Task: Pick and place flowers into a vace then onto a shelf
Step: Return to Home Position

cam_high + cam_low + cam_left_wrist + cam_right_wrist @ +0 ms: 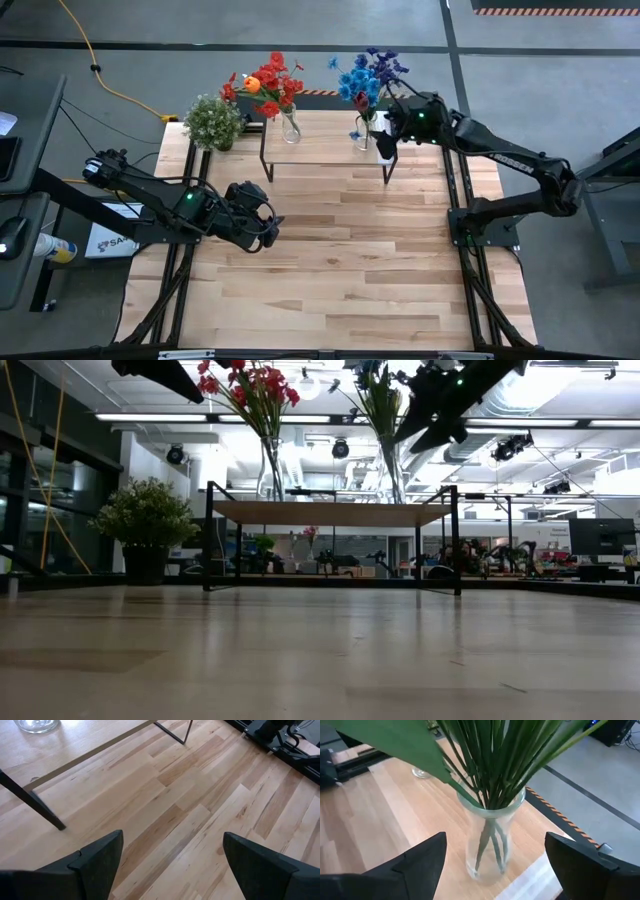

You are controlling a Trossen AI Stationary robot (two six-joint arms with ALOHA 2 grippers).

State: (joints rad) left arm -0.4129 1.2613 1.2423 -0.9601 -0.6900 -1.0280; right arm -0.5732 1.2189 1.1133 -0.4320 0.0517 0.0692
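From above, the red and orange flowers (268,82) stand in the left vase (290,127) and the blue and purple flowers (372,75) in the right vase (366,135), both on the shelf (325,150). The left gripper (265,225) hangs over bare tabletop (340,270), well apart from the shelf; the right gripper (384,143) is just beside the right vase. The low view shows both vases upright on the board, with the potted plant (147,520) off its end. The left wrist view shows jaws wide apart, holding nothing. The right wrist view shows jaws apart either side of the right vase, not touching the glass. The placing looks done — what seems left is backing the right arm off without brushing the stalks, then parking both arms.
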